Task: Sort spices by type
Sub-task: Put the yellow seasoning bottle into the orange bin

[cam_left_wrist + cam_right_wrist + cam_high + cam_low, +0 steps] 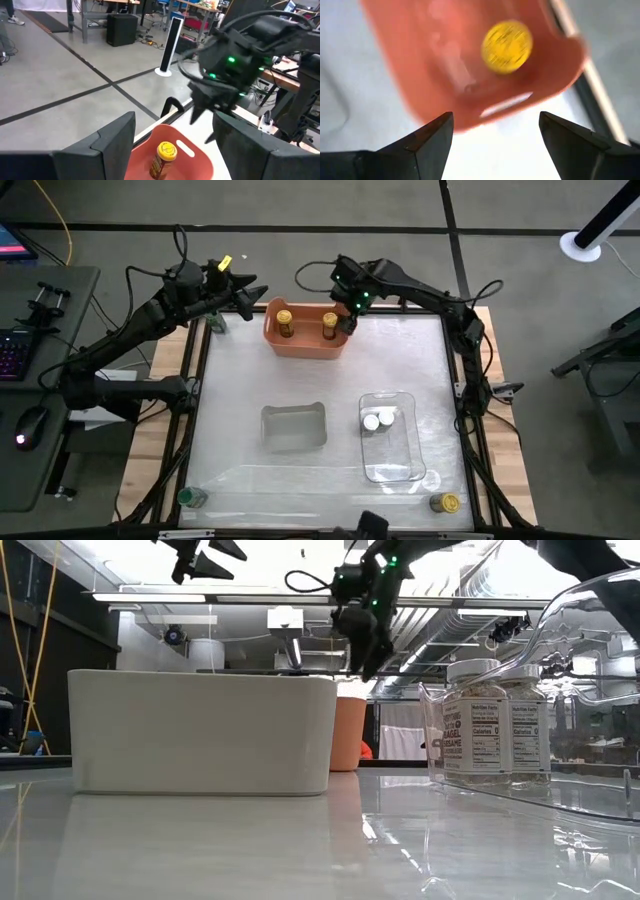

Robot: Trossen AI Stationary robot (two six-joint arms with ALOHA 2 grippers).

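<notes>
While spread wide, right claw (pixel 352 317) (empty) hovers above orange bin (pixel 303 340).

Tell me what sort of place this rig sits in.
Probably a robotics lab or workshop: a bare concrete floor with taped lines, cluttered workbenches behind, and a keyboard beside the table.

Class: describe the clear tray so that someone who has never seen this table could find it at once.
On the white table, look right of the grey tray. The clear tray alone is see-through, and it holds two white-capped jars.
</notes>
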